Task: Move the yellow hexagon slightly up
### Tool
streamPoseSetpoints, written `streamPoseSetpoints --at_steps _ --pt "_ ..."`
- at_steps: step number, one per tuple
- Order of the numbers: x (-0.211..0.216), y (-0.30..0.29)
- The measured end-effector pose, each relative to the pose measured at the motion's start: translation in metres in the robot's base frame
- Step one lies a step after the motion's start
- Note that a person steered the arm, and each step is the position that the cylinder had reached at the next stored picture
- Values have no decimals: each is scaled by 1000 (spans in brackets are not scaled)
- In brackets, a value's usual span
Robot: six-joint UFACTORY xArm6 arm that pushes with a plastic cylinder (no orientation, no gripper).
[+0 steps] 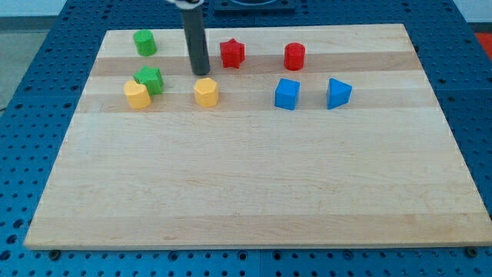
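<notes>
while the dark rod comes down from the view's top, my tip [201,74] rests on the pale wooden board [254,192] just above the yellow hexagon block [206,92], close to it but whether touching i cannot tell. there are no jaws on this rod, so nothing is clamped. the yellow hexagon sits in the board's upper half, left of centre. to its left a second yellow block [137,95] of rounded shape touches a green star block [149,79]. a green cylinder [144,42] stands near the top left corner. right of the rod lie a red star block [232,53] and a red cylinder [294,56]; below them a blue cube [287,94] and a blue wedge-like block [338,93].
</notes>
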State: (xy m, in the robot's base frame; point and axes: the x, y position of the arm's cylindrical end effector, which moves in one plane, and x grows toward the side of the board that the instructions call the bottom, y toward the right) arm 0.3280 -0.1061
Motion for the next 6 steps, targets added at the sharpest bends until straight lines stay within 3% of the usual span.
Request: streamPoseSetpoints --at_steps 1,2,3,4,6 --pt "14 -38" --pt "60 -58" --pt "83 -36" --pt "71 39" --pt "15 53"
